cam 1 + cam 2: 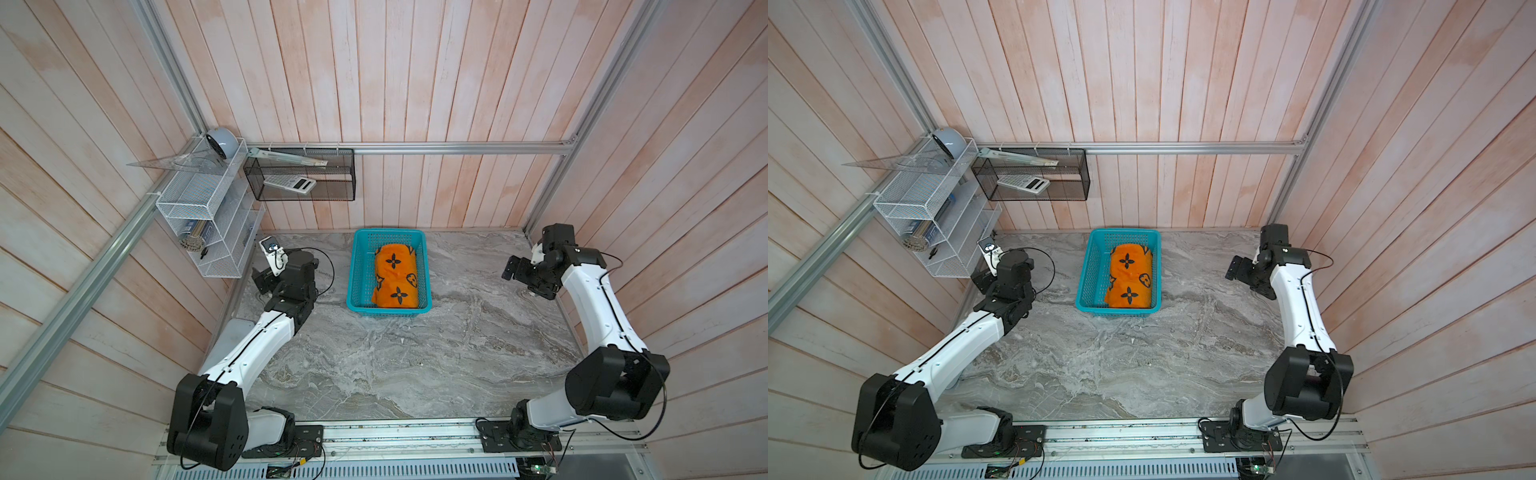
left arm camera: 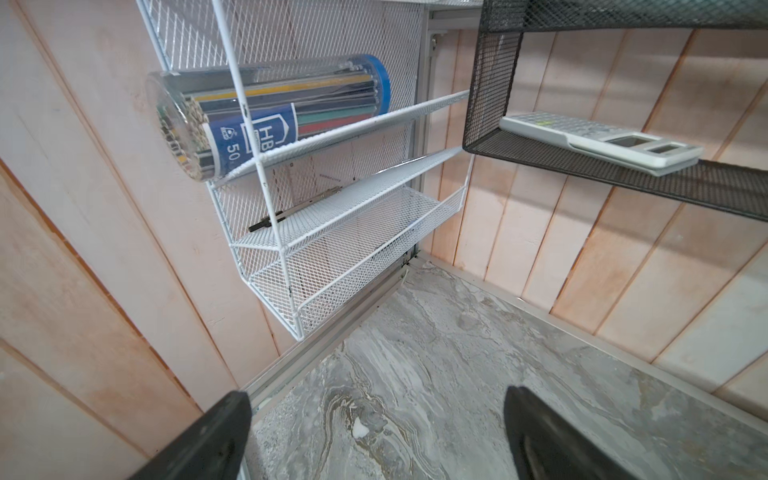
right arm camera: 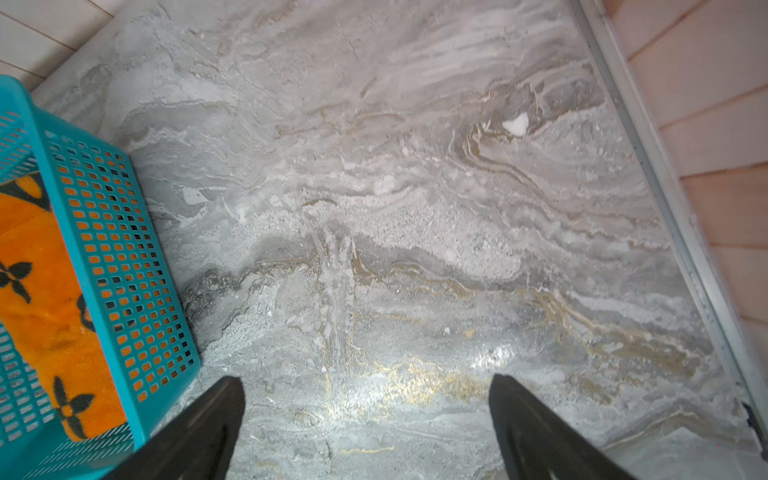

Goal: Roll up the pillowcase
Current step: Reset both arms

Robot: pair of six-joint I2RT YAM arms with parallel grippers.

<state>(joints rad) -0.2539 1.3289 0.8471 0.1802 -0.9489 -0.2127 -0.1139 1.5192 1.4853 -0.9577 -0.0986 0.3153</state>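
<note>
The bright orange soft fabric pillowcase with black flower motifs (image 1: pixel 395 276) lies as a thick roll inside the teal plastic mesh basket (image 1: pixel 356 266). It sits just below the middle of the frame in both top views, closer to the basket's right wall than its left. As I judge it, the rolling looks done.

The left arm's fingers (image 2: pixel 208 436) stand wide apart and empty at the left of the frame, facing the white wire shelf (image 2: pixel 332 232) in the corner. The right arm's fingers (image 3: pixel 199 424) are also wide and empty, over bare grey marble counter (image 3: pixel 415 208) at the right of the frame, clear of the basket.

Nothing pins the roll. Its lower end flares a little toward the basket's lower left corner, so the plush cloth could relax and loosen there. The basket looks light, and an arm sweeping back across the middle could catch its rim and shove or tip it. The left fingers are near the shelf, so a careless swing might snag the mesh.
</note>
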